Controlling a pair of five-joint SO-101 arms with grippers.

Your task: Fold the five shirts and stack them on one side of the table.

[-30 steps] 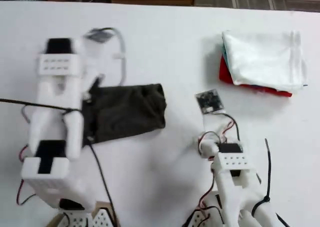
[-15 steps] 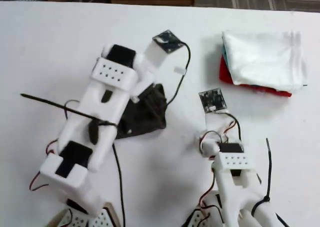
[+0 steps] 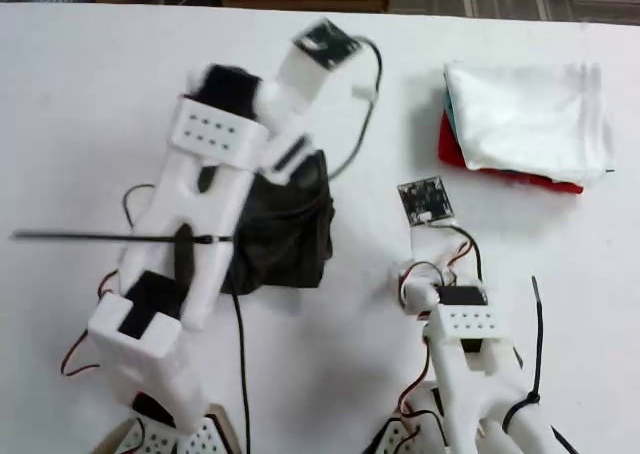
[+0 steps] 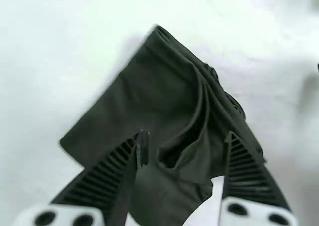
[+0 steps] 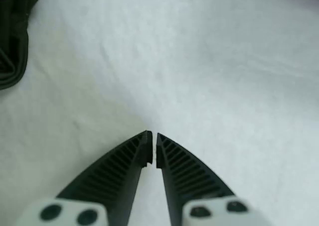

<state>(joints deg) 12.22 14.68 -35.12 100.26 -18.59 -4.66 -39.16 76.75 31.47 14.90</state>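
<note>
- High view: your dark shirt (image 3: 295, 229) lies bunched near the middle of the white surface (image 3: 90, 94), partly under the left arm (image 3: 200, 214), which slants across it.
- The stack of folded shirts (image 3: 525, 119) sits at the far right side, well apart from the dark shirt. The white shirt (image 3: 530, 109) is on top and a red shirt (image 3: 455, 149) shows at the stack's lower edge.
- The right arm (image 3: 465, 329) is low at the near edge, between the dark shirt and the stack, touching neither.
- Against a second ago, your left arm has swung from the left side over toward the middle, and the dark shirt has gone from a wide flat rectangle to a narrower crumpled lump. The stack and right arm match.
- Left wrist view: the left hand (image 4: 185, 141) is released, fingers spread wide to either side of a raised fold of the dark shirt (image 4: 149, 91).
- Right wrist view: the right hand (image 5: 154, 136) is clenched on nothing, tips almost touching, over bare surface (image 5: 224, 61). An edge of the dark shirt (image 5: 11, 42) shows off to one side.
</note>
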